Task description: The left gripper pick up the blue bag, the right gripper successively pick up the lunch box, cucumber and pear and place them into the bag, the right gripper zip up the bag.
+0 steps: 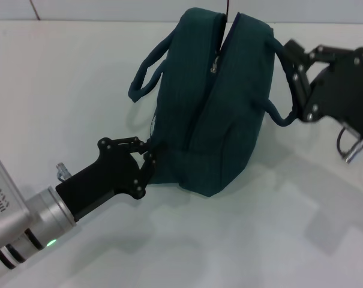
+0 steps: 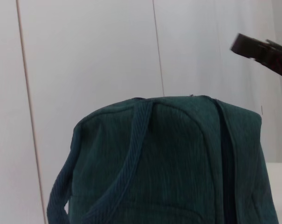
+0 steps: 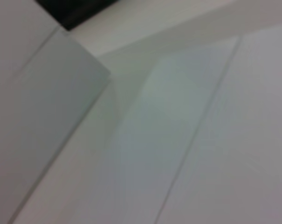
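While left claw (image 1: 150, 157) pinches blue bag (image 1: 211, 114) — upright.

Left gripper (image 1: 150, 161) fingertips vanish against the blue bag (image 1: 208, 114), so their grip can't be read. Right gripper (image 1: 298, 72) runs off the right edge, fingertips hidden behind the bag's handle. The bag's inside stays unseen. Right wrist view is only blur.

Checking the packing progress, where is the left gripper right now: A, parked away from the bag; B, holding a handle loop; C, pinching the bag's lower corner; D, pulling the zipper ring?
C: in the head view the left gripper is closed on the lower near corner of the blue bag.
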`<move>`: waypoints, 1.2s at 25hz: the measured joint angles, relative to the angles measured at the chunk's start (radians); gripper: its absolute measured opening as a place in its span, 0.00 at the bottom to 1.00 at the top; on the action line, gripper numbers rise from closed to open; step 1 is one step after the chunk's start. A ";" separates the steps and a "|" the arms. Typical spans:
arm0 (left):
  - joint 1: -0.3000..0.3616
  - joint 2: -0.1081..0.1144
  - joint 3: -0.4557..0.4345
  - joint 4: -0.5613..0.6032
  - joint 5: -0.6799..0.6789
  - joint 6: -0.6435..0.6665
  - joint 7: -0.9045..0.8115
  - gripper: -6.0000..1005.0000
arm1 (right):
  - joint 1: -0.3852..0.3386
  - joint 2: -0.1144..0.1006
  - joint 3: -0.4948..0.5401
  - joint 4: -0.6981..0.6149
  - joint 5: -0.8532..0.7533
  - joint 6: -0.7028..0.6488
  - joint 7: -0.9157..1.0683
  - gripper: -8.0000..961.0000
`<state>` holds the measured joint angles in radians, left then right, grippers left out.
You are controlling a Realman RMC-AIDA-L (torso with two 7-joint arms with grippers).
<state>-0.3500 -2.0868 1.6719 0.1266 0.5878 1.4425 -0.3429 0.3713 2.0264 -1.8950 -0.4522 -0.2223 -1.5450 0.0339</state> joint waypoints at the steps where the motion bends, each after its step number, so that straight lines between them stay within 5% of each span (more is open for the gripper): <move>1: 0.002 0.000 0.000 0.000 0.000 0.000 0.005 0.07 | 0.005 -0.002 0.003 -0.002 0.013 0.012 0.029 0.02; 8: 0.016 0.000 0.004 -0.001 0.003 -0.005 0.062 0.07 | 0.034 -0.035 0.040 -0.129 -0.039 0.309 0.222 0.02; 13: 0.009 0.001 0.010 0.006 0.026 0.001 0.061 0.07 | 0.052 -0.050 0.084 -0.208 -0.191 0.393 0.399 0.02; 20: -0.003 0.002 0.006 0.010 0.034 0.018 0.052 0.07 | 0.013 -0.037 0.171 -0.332 -0.481 0.445 0.608 0.02; 23: -0.004 0.002 0.003 0.010 0.029 0.025 0.050 0.07 | -0.045 -0.019 0.212 -0.367 -0.513 0.438 0.600 0.02; 30: 0.000 -0.006 -0.008 0.010 0.009 0.028 0.077 0.07 | -0.063 -0.016 0.228 -0.353 -0.505 0.381 0.581 0.02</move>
<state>-0.3503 -2.0931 1.6640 0.1366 0.5973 1.4709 -0.2657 0.3086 2.0105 -1.6671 -0.8047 -0.7276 -1.1636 0.6148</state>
